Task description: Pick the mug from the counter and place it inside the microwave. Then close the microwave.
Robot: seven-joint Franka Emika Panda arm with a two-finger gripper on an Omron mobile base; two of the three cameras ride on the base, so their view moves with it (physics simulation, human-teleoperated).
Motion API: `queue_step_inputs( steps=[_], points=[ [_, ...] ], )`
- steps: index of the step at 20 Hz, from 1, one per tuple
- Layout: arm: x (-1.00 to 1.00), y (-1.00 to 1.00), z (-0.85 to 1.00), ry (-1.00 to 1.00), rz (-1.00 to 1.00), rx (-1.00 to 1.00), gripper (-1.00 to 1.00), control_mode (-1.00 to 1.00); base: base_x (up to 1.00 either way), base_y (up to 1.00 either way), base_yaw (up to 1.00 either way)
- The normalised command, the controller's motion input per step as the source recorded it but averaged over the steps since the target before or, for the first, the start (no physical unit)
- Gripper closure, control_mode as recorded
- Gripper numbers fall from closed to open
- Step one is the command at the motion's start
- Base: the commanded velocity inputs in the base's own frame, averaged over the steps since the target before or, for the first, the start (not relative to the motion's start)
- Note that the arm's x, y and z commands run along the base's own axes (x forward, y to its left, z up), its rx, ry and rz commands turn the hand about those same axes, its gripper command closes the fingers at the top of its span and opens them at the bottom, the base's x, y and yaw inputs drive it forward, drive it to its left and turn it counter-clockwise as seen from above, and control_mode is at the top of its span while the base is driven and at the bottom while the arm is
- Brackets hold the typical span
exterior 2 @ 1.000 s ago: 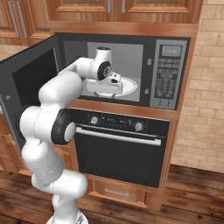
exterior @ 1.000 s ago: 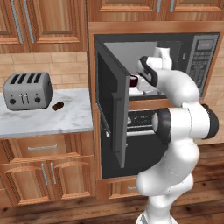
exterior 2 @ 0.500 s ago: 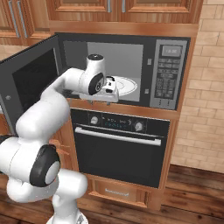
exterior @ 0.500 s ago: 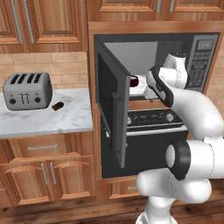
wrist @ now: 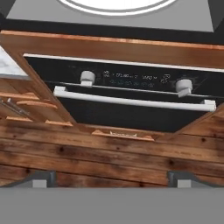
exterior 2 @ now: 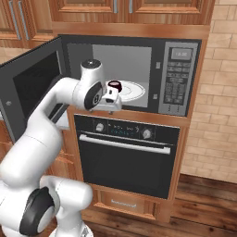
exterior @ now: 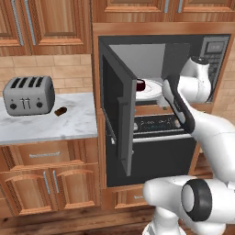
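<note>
Left base view: microwave (exterior: 209, 57) door (exterior: 117, 114) swung wide open to the left. Mug (exterior: 140, 85) sits on the white plate (exterior: 153, 89) inside the microwave, at the plate's left edge. Arm bends in front of the microwave opening. Toaster (exterior: 27, 95) on the counter (exterior: 69, 126), left of the microwave; small brown lump (exterior: 60, 111) beside it.

Right base view: mug (exterior 2: 114, 86) on the plate (exterior 2: 134, 90) inside the microwave (exterior 2: 178, 76); hand just left of it, outside the cavity. Oven (exterior 2: 127, 159) directly below the microwave.

Hand view: gripper (wrist: 111, 177) jaws spread wide, nothing between them; looks down past the plate rim (wrist: 116, 6) at the oven (wrist: 131, 100) and wood floor (wrist: 87, 162).
</note>
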Motion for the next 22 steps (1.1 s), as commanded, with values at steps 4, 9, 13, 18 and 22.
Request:
queue_step_inputs(
  steps=[4,9,13,18,22],
  points=[
    [-0.57,0.0,0.33,-0.08,0.0,0.0,-1.0,-1.0,0.0,0.0,0.0],
    [-0.63,0.0,0.26,-0.12,0.0,0.0,-1.0,-1.0,0.0,0.0,0.0],
    [-0.71,0.0,0.16,-0.15,0.01,0.0,-1.0,-1.0,0.0,0.0,0.0],
    [-0.7,0.01,0.0,-0.15,0.0,0.0,-1.0,-1.0,0.0,0.0,0.0],
    [-0.65,0.04,0.04,-0.14,0.0,0.0,-1.0,-1.0,0.0,0.0,0.0]
  ],
)
